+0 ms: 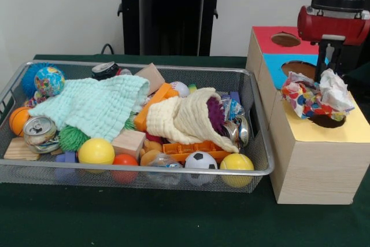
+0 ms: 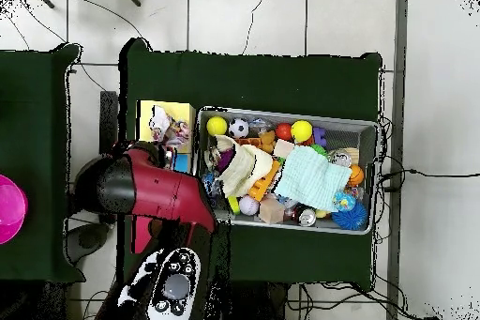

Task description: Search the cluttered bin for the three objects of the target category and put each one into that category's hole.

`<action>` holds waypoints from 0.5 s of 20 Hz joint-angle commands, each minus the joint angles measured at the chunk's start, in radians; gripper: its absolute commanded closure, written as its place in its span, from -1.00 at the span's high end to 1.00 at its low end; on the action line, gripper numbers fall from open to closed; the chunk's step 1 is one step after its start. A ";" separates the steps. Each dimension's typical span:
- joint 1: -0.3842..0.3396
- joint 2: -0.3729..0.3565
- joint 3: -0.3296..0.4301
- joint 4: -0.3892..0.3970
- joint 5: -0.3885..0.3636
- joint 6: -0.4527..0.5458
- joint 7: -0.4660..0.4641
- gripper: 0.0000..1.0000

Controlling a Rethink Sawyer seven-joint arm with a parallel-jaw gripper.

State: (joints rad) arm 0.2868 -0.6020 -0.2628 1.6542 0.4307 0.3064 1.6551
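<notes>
The cluttered bin (image 1: 263, 169) is a silver wire mesh tray on the green table, also seen in the overhead view (image 2: 370, 127). It holds balls, cloths, cans and blocks. Three wooden boxes stand to its right, with a red top (image 1: 267, 40), a blue top (image 1: 277, 66) and a yellow top (image 1: 347, 128), each with a hole. A crumpled, colourfully spotted wad (image 1: 315, 98) lies over the yellow box's hole; it also shows in the overhead view (image 2: 166, 129). My gripper (image 1: 329, 67) hangs right above the wad. I cannot see whether it grips the wad.
In the bin lie a mint cloth (image 1: 95, 105), a cream cloth (image 1: 185, 120), yellow balls (image 1: 96, 151), a soccer ball (image 1: 200, 161), a crushed can (image 1: 39, 131) and a wooden block (image 1: 128, 143). The red arm (image 2: 164, 190) covers the boxes' robot side.
</notes>
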 commanded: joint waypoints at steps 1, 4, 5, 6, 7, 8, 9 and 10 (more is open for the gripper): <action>-0.003 0.044 0.063 -0.048 0.028 -0.071 0.238 -1.00; -0.009 0.045 0.076 -0.057 0.024 -0.097 0.229 -1.00; -0.008 0.046 0.073 -0.058 0.023 -0.097 0.229 -1.00; -0.009 0.048 0.071 -0.062 0.024 -0.093 0.228 -1.00; -0.011 0.049 0.073 -0.060 0.025 -0.090 0.228 -1.00; -0.013 0.050 0.076 -0.058 0.028 -0.091 0.230 -1.00; -0.015 0.051 0.080 -0.056 0.030 -0.092 0.232 -1.00; -0.015 0.048 0.081 -0.053 0.030 -0.095 0.232 -1.00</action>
State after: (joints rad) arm 0.2878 -0.5968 -0.2628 1.6284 0.4305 0.2479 1.6551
